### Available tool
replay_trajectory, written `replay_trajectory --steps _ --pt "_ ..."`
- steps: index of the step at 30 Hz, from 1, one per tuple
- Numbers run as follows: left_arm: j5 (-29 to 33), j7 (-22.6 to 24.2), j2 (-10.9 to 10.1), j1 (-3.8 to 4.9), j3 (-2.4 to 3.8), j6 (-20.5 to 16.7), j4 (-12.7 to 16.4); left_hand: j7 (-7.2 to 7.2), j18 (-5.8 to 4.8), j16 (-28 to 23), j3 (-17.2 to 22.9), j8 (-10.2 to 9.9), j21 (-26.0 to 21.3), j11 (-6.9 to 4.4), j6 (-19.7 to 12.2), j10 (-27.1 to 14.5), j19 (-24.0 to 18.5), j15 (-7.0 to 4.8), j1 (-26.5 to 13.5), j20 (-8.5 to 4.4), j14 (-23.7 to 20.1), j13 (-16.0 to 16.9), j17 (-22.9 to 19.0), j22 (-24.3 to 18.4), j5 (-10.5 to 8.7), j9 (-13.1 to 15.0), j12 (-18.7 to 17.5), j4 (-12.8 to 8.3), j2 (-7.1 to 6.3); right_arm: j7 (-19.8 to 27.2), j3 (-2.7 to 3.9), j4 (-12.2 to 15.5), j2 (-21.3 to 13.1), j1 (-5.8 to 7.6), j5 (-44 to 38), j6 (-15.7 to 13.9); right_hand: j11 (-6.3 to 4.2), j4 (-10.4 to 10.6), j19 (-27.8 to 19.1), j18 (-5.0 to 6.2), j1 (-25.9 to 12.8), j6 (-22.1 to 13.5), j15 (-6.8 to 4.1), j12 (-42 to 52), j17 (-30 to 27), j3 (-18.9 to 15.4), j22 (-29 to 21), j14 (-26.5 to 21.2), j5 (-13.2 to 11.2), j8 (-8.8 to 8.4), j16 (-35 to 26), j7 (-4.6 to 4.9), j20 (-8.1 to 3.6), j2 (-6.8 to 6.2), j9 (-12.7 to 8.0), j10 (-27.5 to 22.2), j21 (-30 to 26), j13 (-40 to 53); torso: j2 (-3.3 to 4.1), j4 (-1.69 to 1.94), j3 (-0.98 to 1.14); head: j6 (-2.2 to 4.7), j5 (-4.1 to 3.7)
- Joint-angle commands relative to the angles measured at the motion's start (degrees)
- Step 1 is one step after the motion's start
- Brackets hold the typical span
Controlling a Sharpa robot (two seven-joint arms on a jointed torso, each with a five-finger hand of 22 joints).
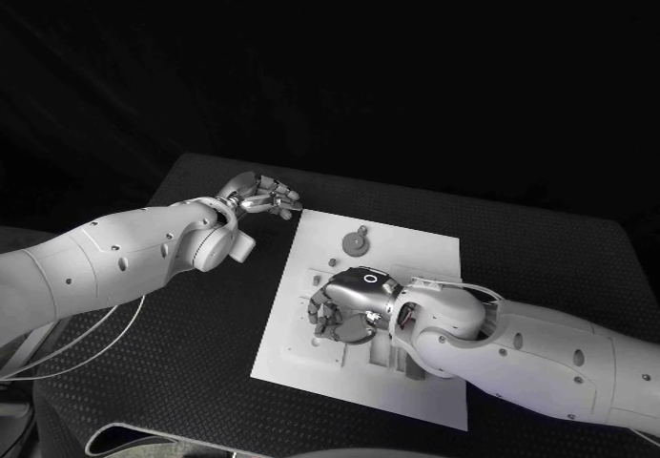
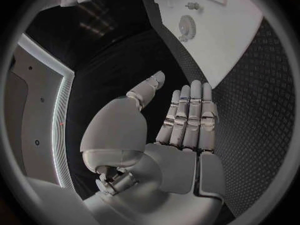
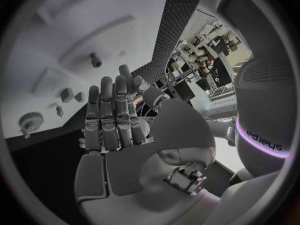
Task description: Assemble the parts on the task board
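Right hand (image 1: 344, 303) lay palm-down over the centre of the task board (image 1: 426, 253), fingers bent downward toward the plate. In the right wrist view the hand (image 3: 119, 130) appeared w/ fingers (image 3: 107, 116) extended side by side and close together, thumb tip bent in against the index fingertip; nothing seen betw. thumb and fingers. Whether the fingertips touched the board's surface could not be told.

Left hand (image 1: 261, 198) hovered off the board, just beside its far left corner, above the black table (image 1: 536, 248). In the left wrist view this hand (image 2: 169, 130) was flat, fingers (image 2: 194, 110) straight and pressed together, thumb held apart; palm empty, touching nothing.

Parts: a grey gear (image 1: 358, 241) sat on the board's far portion, well clear of both hands; same gear (image 2: 185, 24) showed near the board's edge in the left wrist view, and as a toothed disc (image 3: 30, 120) in the right wrist view. A small peg (image 3: 95, 60) stood upright on the board beyond the right hand's fingertips. Low raised blocks (image 1: 406, 358) lay on the board next to the right wrist; detail too small to resolve.
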Motion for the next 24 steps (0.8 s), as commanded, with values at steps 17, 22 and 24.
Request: replay_trajectory --steps 17,22,24 --pt "0.29 0.36 0.70 0.06 0.04 0.77 0.19 -0.12 0.11 -0.33 -0.40 0.40 -0.16 -0.10 -0.06 -0.06 -0.55 0.22 -0.26 -0.07 -0.36 -0.12 0.21 -0.11 0.21 -0.10 0.33 0.03 0.47 -0.47 -0.88 -1.86 2.76 -1.11 -4.29 -0.12 0.07 -0.10 0.34 0.57 0.11 0.30 -0.06 -0.14 0.19 -0.33 1.06 0.06 -0.02 0.09 0.06 -0.02 -0.03 0.54 0.14 0.06 -0.35 0.21 0.02 0.04 0.05 -0.68 1.69" --pt "0.29 0.34 0.59 0.06 0.04 0.76 0.19 -0.12 0.11 -0.36 -0.40 0.40 -0.16 -0.10 -0.07 -0.07 -0.55 0.23 -0.26 -0.07 -0.37 -0.13 0.24 -0.12 0.20 -0.10 0.33 0.03 0.48 -1.25 -1.12 -2.28 2.84 -1.12 -5.53 -0.43 0.07 -0.10 0.35 0.58 0.16 0.31 -0.06 -0.15 0.22 -0.34 1.07 0.07 -0.02 0.09 0.05 -0.02 -0.03 0.53 0.15 0.06 -0.35 0.24 0.03 0.01 0.08 -0.76 1.79" --pt "0.29 0.33 0.53 0.06 0.04 0.76 0.22 -0.11 0.11 -0.37 -0.40 0.40 -0.16 -0.10 -0.07 -0.08 -0.56 0.23 -0.25 -0.07 -0.37 -0.13 0.25 -0.13 0.19 -0.11 0.33 0.03 0.48 -1.60 -1.14 -2.30 2.76 -1.12 -6.02 -0.50 0.07 -0.11 0.35 0.59 0.18 0.32 -0.06 -0.16 0.24 -0.35 1.08 0.07 -0.02 0.09 0.04 -0.03 -0.04 0.52 0.16 0.07 -0.36 0.25 0.00 -0.01 0.07 -0.75 1.78"
